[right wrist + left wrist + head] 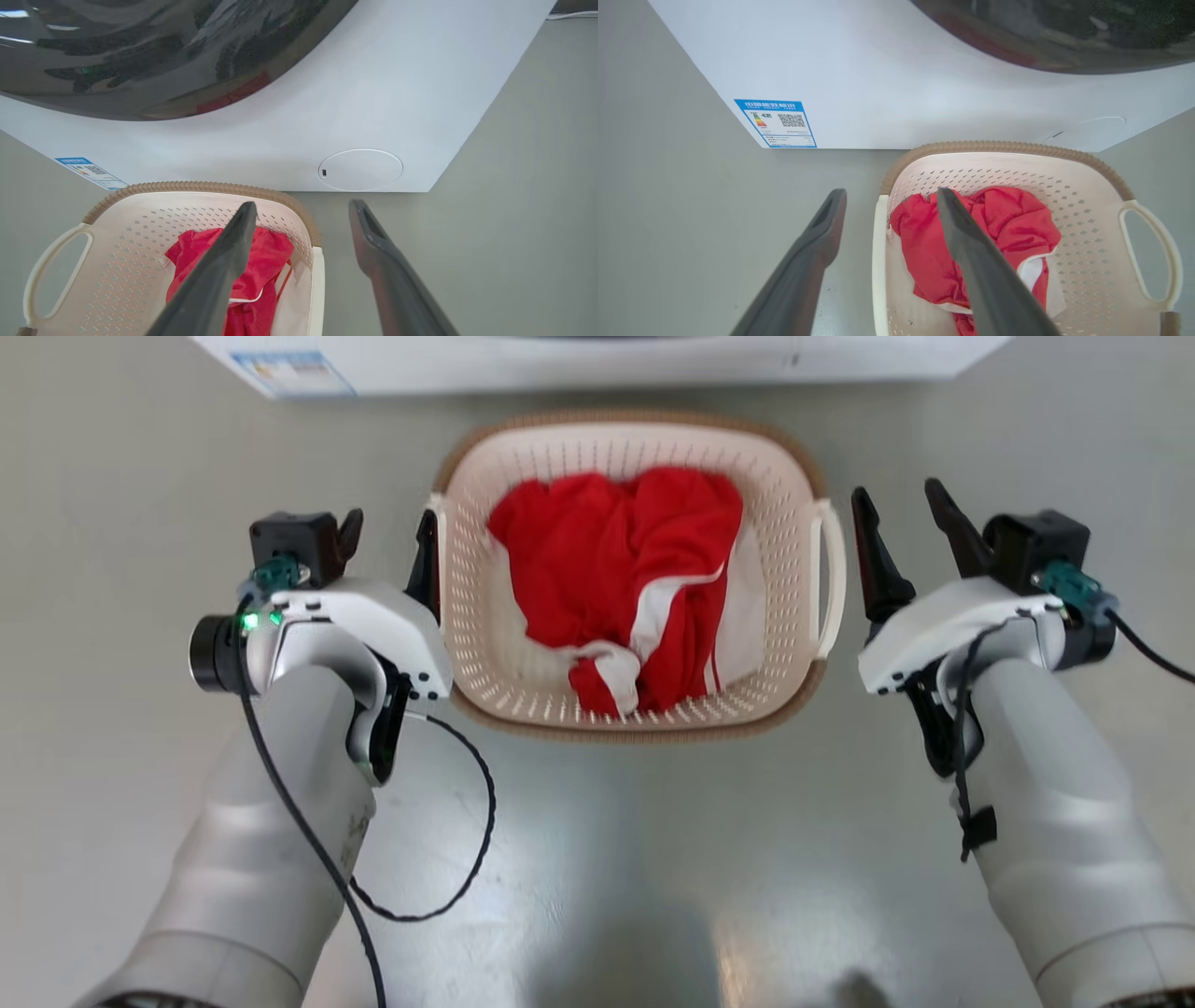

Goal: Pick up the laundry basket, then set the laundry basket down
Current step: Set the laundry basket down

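Both claws released, jaws spread: left gripper (pixel 390 546) straddles the left handle (pixel 878 261), right gripper (pixel 896 495) sits just beside the right handle (pixel 834 579). Best bet: get each loop between the fingers, clench together, lift level. The laundry basket (pixel 467 616) sits on the floor (pixel 597 859) between the arms, near the washing machine (pixel 597 359); cream perforated walls, brown woven rim, red-white garment (pixel 616 579) inside

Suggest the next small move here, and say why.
Probably lower both grippers onto the side handles. The left gripper and right gripper are open, flanking the laundry basket, one finger each over its inside in the wrist views; neither holds a handle yet.
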`<state>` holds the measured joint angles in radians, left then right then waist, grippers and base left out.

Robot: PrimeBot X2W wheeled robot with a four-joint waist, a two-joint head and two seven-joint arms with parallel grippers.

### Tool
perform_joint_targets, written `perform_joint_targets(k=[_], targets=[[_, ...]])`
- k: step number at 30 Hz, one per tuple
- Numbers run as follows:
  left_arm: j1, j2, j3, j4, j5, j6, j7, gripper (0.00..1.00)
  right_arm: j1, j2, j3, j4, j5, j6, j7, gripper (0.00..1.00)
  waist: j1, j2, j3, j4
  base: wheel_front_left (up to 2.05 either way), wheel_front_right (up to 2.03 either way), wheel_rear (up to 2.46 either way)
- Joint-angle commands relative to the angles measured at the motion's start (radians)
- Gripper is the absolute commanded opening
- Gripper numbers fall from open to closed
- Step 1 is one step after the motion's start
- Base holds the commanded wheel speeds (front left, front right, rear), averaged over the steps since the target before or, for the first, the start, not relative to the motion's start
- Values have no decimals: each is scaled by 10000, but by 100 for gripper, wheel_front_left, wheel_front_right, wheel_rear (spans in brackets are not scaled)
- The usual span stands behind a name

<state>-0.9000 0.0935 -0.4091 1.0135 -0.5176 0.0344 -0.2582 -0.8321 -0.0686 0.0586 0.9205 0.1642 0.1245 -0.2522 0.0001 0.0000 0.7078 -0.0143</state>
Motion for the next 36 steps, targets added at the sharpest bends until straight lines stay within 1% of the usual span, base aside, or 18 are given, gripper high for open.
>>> perform_joint_targets(k=[1,5,10,15,17,19,26,33,36], targets=[[460,290,393,-372,144,-44,-36,100,553,183,-4,-367,-111,62,-95,100,0,0,-701,43,0,0,0],[1214,325,949,-924,362,-115,-36,100,1135,183,-314,-810,-295,62,-95,100,0,0,-1585,39,0,0,0],[2113,258,1545,-1289,599,-295,-36,100,1828,183,-572,-1116,-555,62,-95,100,0,0,-2692,76,0,0,0],[2939,139,2049,-1660,892,-433,-36,100,2483,183,-881,-1429,-898,62,-95,100,0,0,-3718,252,0,0,0],[3460,69,2313,-1856,1071,-506,-36,100,2954,183,-970,-1728,-1097,62,-95,100,0,0,-4306,370,0,0,0],[3801,32,2473,-1943,1174,-567,-36,100,3287,183,-1047,-1957,-1220,62,-95,100,0,0,-4657,438,0,0,0],[4849,-74,3057,-2399,1440,-747,-36,100,4313,183,-1236,-2768,-1330,62,-95,100,0,0,-5621,521,0,0,0],[5851,-122,3761,-3211,1713,-846,-36,100,5168,183,-1067,-3598,-1131,62,-95,100,0,0,-6278,265,0,0,0],[6135,-129,3942,-3436,1821,-856,-36,100,5431,183,-1000,-3770,-1083,62,-95,100,0,0,-6450,190,0,0,0]])
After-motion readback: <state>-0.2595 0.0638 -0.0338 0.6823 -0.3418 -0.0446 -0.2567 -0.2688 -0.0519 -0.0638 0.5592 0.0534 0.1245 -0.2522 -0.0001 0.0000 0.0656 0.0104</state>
